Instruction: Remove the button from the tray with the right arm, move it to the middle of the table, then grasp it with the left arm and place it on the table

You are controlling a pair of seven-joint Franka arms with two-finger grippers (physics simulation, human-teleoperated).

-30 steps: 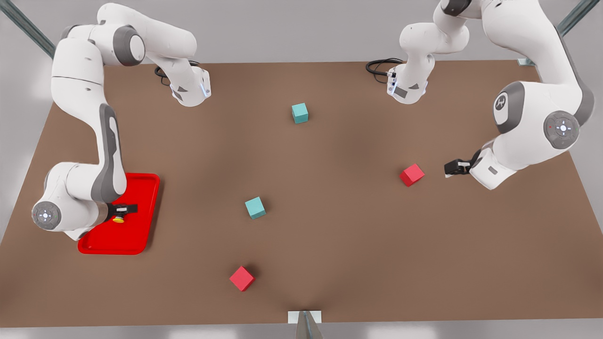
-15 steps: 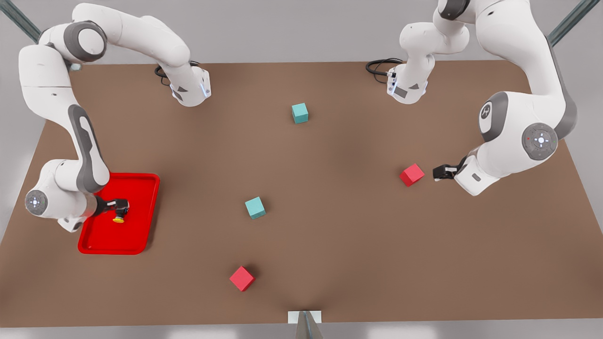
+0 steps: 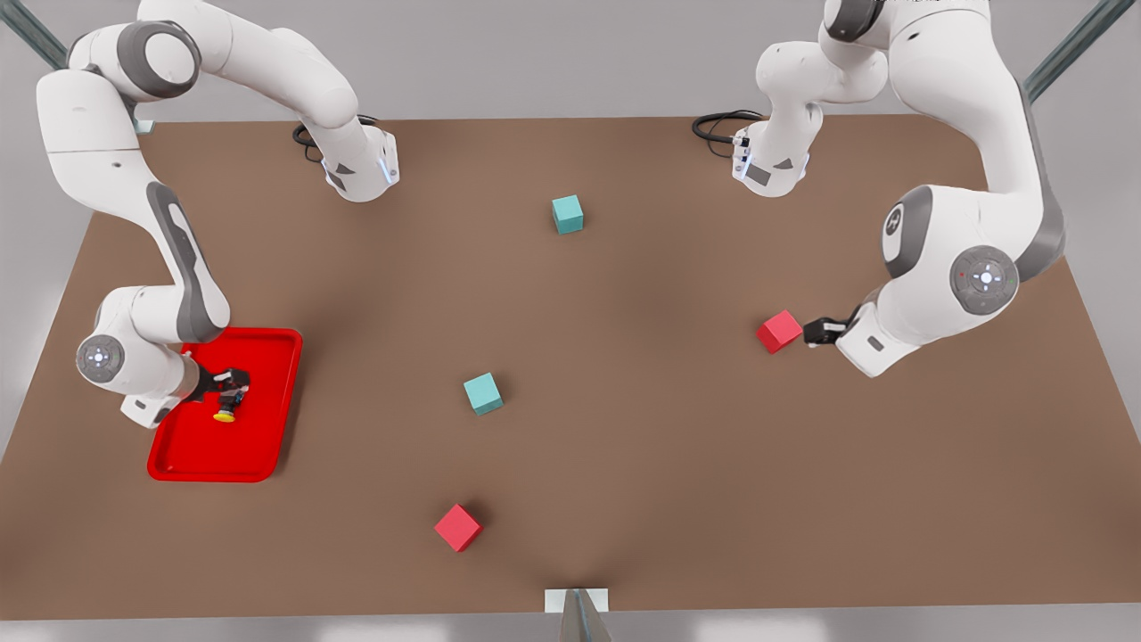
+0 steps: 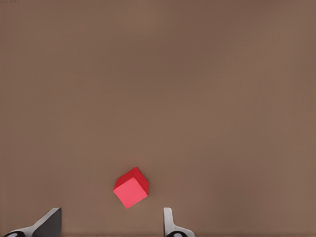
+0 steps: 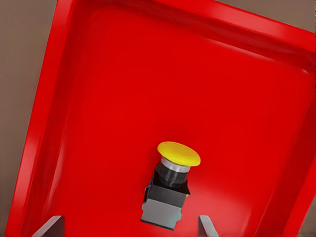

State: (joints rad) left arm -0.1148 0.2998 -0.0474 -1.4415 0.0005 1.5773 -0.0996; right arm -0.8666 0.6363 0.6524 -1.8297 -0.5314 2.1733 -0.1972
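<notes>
Opening step, the pick from the tray (image 3: pixel 267 357): the right hand (image 3: pixel 233 385) hovers with fingers apart over the button (image 5: pixel 170 185), which lies on its side on the tray floor just ahead of the fingertips. Next it must lower to straddle the dark base and close. The left hand (image 3: pixel 816 332), fingers spread, waits just beside a red cube (image 4: pixel 131 187) on the desk (image 3: pixel 624 401).

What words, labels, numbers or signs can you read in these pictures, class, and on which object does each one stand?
None can be read.
Right-hand arm, front view: small round emblem on a grey joint cover, too small to read.
The button, the tray and the cubes bear no marks.
</notes>
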